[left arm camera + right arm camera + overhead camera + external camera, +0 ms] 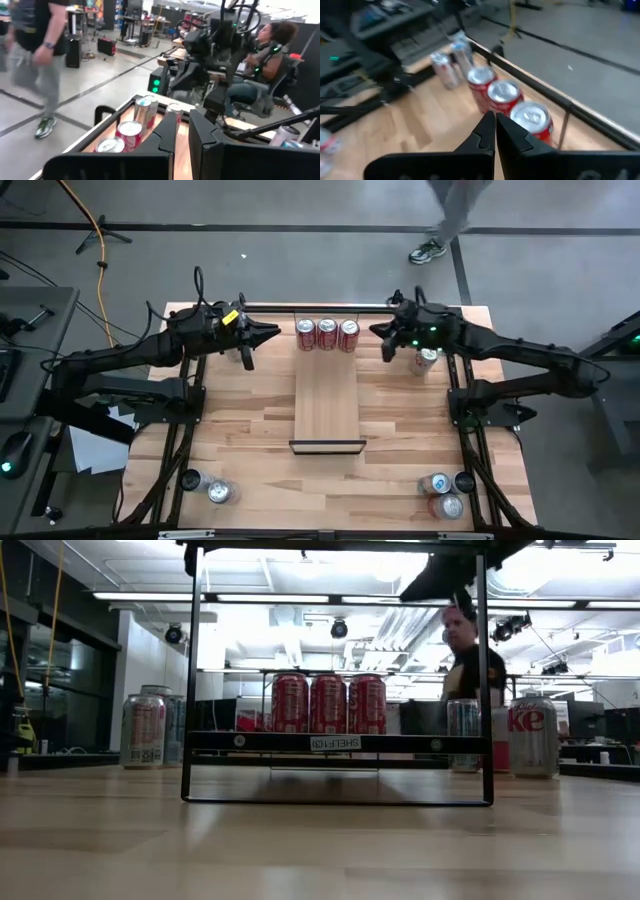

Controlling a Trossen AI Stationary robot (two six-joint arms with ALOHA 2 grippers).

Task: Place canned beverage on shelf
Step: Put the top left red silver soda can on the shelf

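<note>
Both tools are clenched and empty: left tool (pixel 270 333) and right tool (pixel 378 330) flank the three red cans (pixel 326 334) at the shelf's (pixel 327 405) top end. I'd open the left tool first, then take the silver can (pixel 427 360) (center-right) squarely.

High cam looks straight down on the whole table (pixel 250 430). Low cam sits at tabletop level, facing the far room. The right wrist cam looks close-up at the three red cans (pixel 327 334); the left looks mostly out across the room.
</note>
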